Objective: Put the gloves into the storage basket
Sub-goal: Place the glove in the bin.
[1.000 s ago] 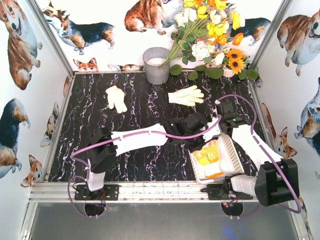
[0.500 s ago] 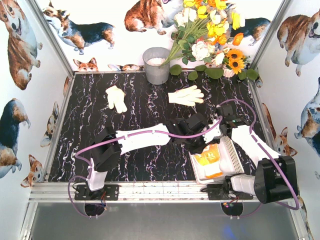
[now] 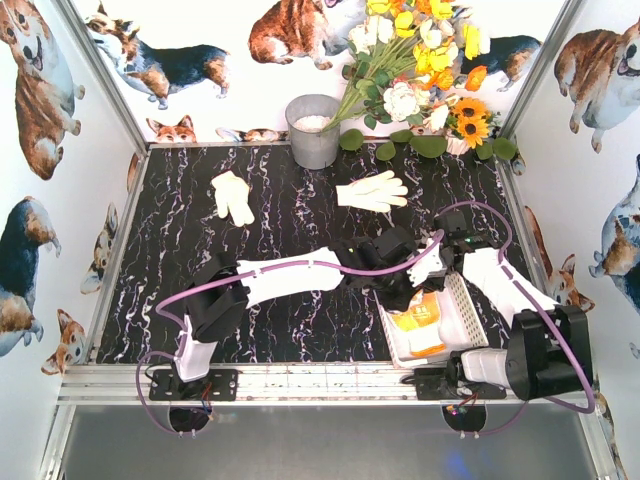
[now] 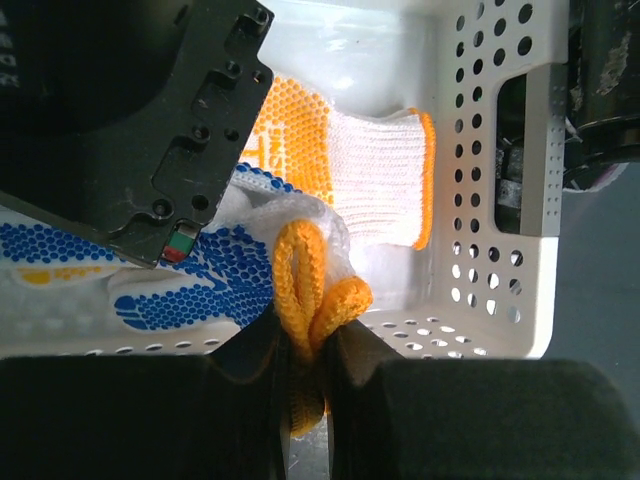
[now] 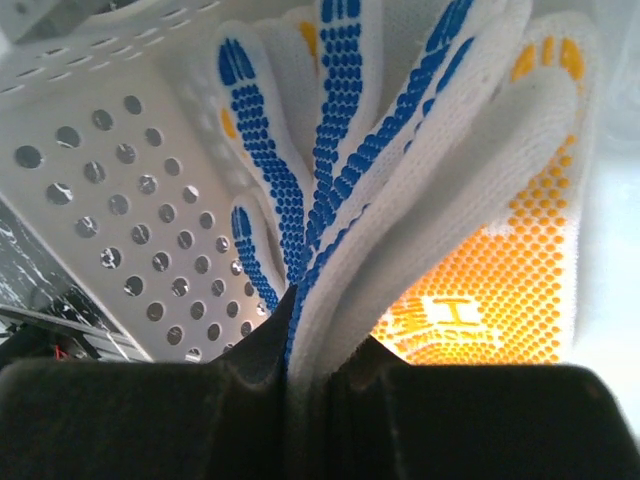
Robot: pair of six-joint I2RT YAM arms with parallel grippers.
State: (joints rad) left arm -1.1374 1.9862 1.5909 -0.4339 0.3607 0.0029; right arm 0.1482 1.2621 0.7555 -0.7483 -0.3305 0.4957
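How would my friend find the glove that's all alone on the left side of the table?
Find the grey bucket at the back of the black marbled table. The glove lies in front of it, to the left. The other loose glove lies to the right, below the flowers.

Bright, even light left soft shadows on the tabletop [image 3: 290,215]. In the wrist views the gloves [image 5: 400,150] were sharp, the near fingers [image 5: 130,420] dark and blurred.

Materials: knit cloth, plastic, metal.
Blue-dotted glove [image 5: 330,150], yellow-palmed glove [image 4: 340,150]: white knit, raised rubbery dots. Storage basket [image 4: 490,150]: smooth white perforated plastic. Bucket [image 3: 313,130]: matt grey metal.
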